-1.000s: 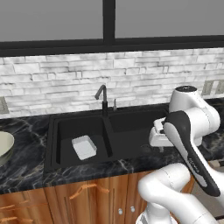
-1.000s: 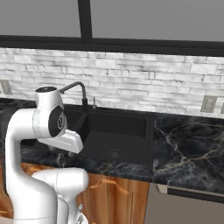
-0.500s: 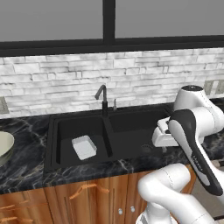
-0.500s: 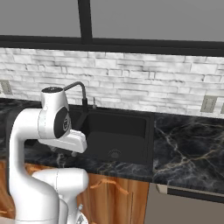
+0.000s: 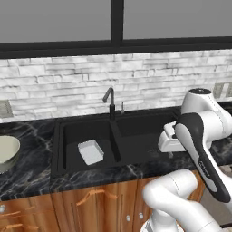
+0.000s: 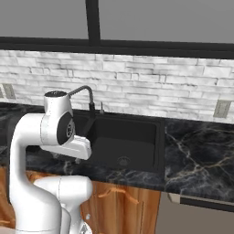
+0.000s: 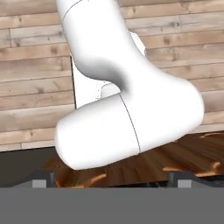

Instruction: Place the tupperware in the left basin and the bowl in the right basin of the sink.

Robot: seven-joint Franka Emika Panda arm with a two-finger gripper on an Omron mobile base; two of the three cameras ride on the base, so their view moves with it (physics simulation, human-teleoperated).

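One gripper (image 7: pixel 112 179), two-fingered, was catalogued with its dark fingertips (image 7: pixel 39 178) standing wide apart and nothing between them; the hand was folded low in front of the sink (image 5: pixel 59 149), pointing back toward the robot's own body and the wooden floor. One tupperware (image 5: pixel 90 152), shallow, pale, with rounded corners, lay flat in the left basin (image 5: pixel 72 133), near its middle, so that half of the task appeared done. One bowl (image 5: pixel 7 152), round and cream, stood on the counter (image 5: pixel 27 181) well to the left of the sink, partly cut off by the edge of the left base view. The bowl would probably handle as light and rigid, with a smooth, possibly slippery wall; the likeliest hold was a pinch across the rim, one finger inside and one outside, since the body looked too wide to span. The right basin (image 6: pixel 128 146) held no dish, its round drain showing. One slim black gooseneck faucet (image 5: pixel 110 100) rose behind the divider and would need clearing on any carry from left to right. The counter was dark veined marble over wooden cabinets (image 5: pixel 99 204); behind ran a whitewashed brick backsplash (image 5: pixel 68 81) beneath a dark-framed window (image 5: pixel 117 22), with a wall outlet (image 6: pixel 221 109) at the right.
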